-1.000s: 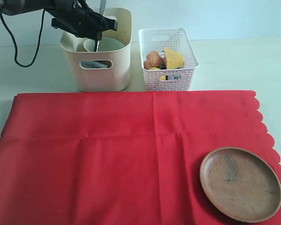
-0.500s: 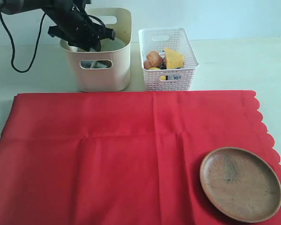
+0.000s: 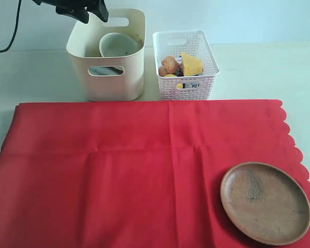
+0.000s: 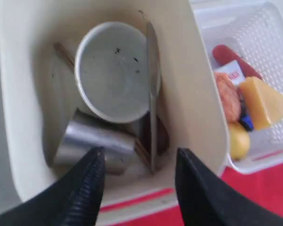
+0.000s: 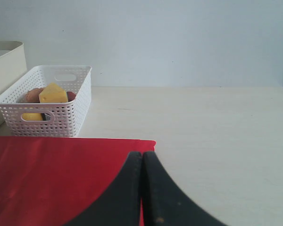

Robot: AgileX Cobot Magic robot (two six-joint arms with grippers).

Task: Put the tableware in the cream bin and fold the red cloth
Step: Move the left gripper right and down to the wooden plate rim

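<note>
Risk, we judge: folding the red cloth (image 3: 119,165) now would tip the round brown plate (image 3: 265,202) resting on it, well apart from the cream bin (image 3: 111,85), over which the left gripper (image 4: 139,160) hangs released; right gripper (image 5: 142,157) clenched.

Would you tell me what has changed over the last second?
The left gripper let go of the silver table knife inside the cream bin and rose out, open and empty. The round brown plate, red cloth and white basket stayed put.
</note>
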